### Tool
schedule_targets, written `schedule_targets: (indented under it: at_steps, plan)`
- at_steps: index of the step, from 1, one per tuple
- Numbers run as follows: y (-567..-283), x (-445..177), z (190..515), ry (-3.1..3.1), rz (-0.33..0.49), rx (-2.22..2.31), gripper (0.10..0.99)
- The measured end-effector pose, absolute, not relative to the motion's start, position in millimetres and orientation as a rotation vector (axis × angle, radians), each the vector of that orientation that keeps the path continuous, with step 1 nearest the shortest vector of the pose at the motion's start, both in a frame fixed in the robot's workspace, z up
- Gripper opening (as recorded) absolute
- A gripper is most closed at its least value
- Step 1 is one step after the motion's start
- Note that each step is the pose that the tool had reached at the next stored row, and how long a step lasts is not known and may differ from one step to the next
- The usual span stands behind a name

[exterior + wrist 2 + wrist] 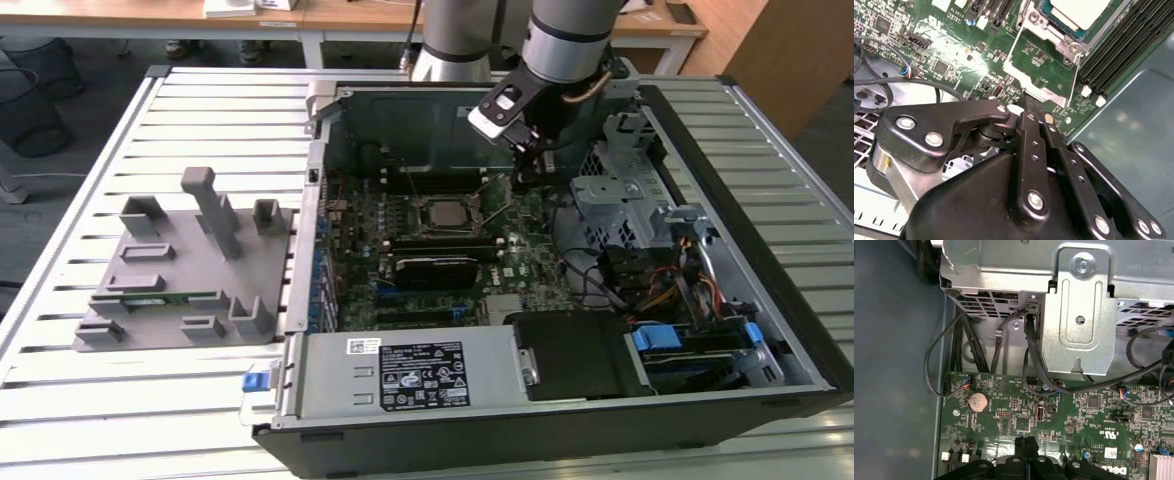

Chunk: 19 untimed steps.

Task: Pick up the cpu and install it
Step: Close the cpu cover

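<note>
Two jaws closed together, near open socket plate (1040,91), cpu (1081,12) in socket, cables (1030,347) nearby.

I see the cpu (1081,12) cut off by the second wrist view's edge; my gripper (1030,107) hides the board (954,55) beneath.

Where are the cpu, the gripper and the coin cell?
cpu (1081,11), second wrist view, middle of its silver top.
gripper (1026,441), first wrist view, midway between its fingertips.
coin cell (978,401), first wrist view, middle of its round face.
</note>
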<state>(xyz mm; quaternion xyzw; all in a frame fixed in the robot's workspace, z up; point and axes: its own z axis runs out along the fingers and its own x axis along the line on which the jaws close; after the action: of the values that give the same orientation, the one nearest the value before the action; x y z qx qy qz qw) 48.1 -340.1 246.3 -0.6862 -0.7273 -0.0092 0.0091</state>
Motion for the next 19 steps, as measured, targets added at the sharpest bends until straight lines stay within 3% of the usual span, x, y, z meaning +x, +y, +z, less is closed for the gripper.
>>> schedule_targets:
  at_steps: [19]
  plan:
    - [-340.0, 22.6, 245.0, -2.272, -0.029, -2.143, 0.106]
